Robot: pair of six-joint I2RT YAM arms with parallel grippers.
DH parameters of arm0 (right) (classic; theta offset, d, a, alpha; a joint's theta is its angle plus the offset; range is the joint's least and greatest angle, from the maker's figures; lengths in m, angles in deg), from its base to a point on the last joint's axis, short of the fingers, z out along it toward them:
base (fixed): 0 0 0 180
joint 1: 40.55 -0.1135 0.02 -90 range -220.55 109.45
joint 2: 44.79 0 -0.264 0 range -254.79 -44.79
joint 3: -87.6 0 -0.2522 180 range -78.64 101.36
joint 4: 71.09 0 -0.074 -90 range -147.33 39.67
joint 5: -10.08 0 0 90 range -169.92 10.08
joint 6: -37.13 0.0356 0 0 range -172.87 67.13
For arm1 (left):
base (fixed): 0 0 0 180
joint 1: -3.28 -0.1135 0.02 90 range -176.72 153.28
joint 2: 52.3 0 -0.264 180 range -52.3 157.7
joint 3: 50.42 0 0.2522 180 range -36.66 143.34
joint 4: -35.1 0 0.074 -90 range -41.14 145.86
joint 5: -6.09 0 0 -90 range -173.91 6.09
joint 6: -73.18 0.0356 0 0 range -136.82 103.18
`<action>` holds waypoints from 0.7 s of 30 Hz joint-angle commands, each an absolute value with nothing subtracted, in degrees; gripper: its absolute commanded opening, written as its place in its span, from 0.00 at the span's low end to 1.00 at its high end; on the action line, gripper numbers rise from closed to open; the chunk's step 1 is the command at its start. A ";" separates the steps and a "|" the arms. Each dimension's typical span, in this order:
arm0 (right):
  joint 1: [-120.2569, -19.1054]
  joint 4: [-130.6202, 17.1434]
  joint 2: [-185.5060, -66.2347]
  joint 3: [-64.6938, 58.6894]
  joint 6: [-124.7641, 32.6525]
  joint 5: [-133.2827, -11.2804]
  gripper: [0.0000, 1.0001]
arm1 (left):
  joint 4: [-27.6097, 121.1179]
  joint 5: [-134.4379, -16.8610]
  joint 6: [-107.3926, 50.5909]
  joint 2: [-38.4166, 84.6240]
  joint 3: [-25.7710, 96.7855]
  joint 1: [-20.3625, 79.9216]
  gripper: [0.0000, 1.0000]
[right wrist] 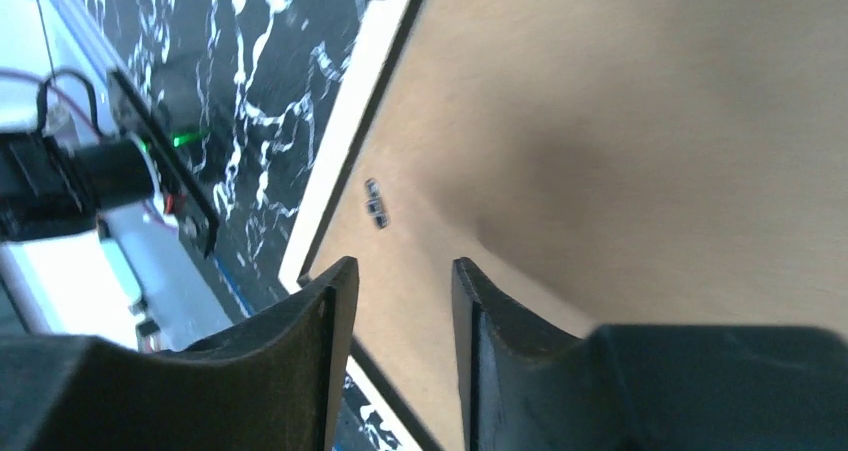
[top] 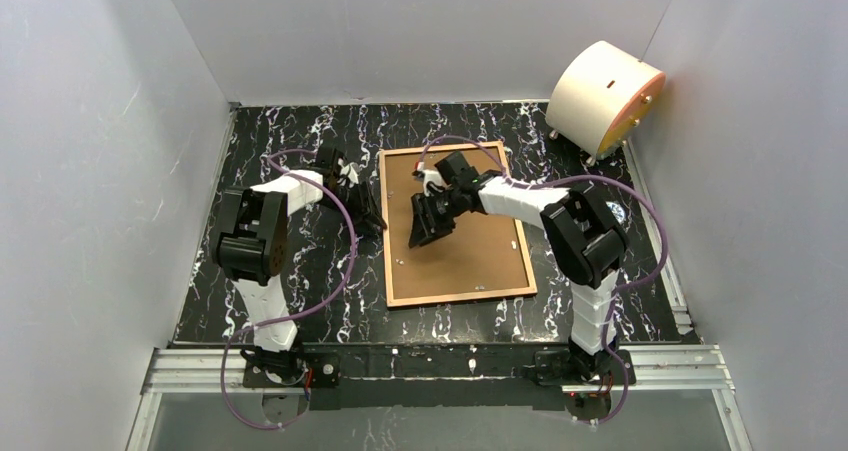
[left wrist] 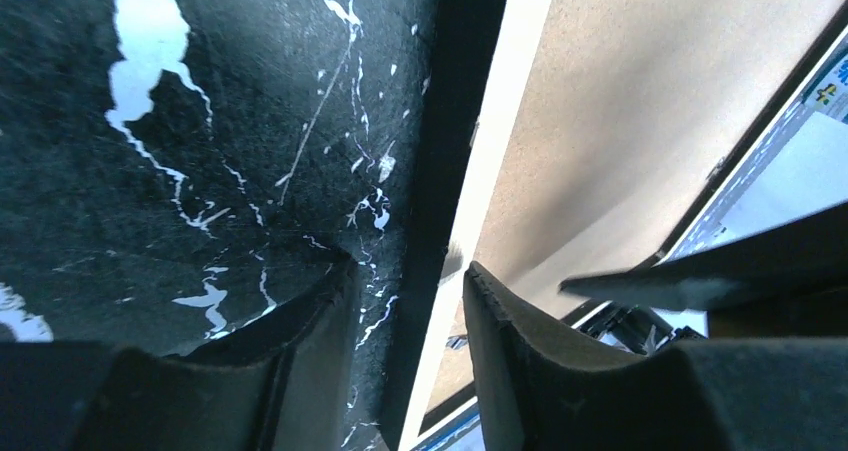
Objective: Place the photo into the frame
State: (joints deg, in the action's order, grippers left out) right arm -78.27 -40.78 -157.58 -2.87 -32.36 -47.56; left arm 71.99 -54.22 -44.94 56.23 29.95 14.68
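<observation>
Brown-backed frame [top: 455, 297], one; left gripper [left wrist: 405, 271] and right gripper [right wrist: 400, 263], two, both narrowly parted.

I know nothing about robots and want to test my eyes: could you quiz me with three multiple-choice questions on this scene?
1. Where is the round cream drum?
A. Between the two arms
B. At the far right corner of the table
C. On top of the brown board

2. What colour is the table?
A. Plain green
B. Red
C. Black with white veins

3. How are the fingers of the right gripper?
A. Apart, with nothing between them
B. Clamped on a sheet of paper
C. Out of sight

Answers:
1 B: the drum stands at the far right corner, by the wall.
2 C: the table is black with white marbling.
3 A: the right gripper shows a bare gap over the brown board.
</observation>
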 commanded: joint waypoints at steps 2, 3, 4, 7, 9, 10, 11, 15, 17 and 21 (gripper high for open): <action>-82.19 -42.75 -155.01 -4.26 -32.92 -45.08 0.37 | 73.80 -51.82 -43.19 56.40 26.52 14.97 0.37; -82.95 -42.57 -155.61 -3.87 -32.78 -45.17 0.31 | 74.34 -52.16 -42.82 56.48 26.42 14.97 0.35; -83.64 -42.19 -156.15 -3.52 -32.51 -45.68 0.28 | 75.13 -52.68 -42.21 56.72 26.55 14.95 0.33; -85.53 -43.03 -156.75 -3.93 -31.27 -47.74 0.25 | 76.77 -53.20 -41.39 57.33 26.72 14.97 0.31; -86.38 -43.77 -156.69 -4.86 -30.49 -48.45 0.25 | 76.72 -52.86 -41.28 57.67 26.34 14.97 0.30; -86.64 -44.25 -156.55 -5.41 -30.13 -48.95 0.25 | 76.73 -52.80 -41.11 57.79 26.20 14.97 0.30; -86.90 -44.69 -156.36 -6.27 -29.85 -49.32 0.25 | 76.72 -52.75 -41.02 57.86 26.03 14.97 0.30; -87.08 -46.51 -156.15 -8.14 -28.49 -51.03 0.26 | 77.24 -54.00 -41.03 57.94 25.57 14.97 0.29; -87.12 -46.88 -156.15 -8.68 -27.43 -52.43 0.27 | 77.29 -54.87 -41.37 57.85 25.48 14.97 0.29; -87.13 -47.87 -156.13 -9.41 -26.81 -53.55 0.30 | 77.03 -55.67 -42.13 57.92 25.47 14.97 0.29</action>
State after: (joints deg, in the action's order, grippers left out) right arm -87.19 -45.30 -157.12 -8.31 -27.79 -50.45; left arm 73.13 -50.22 -43.28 56.25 27.54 14.70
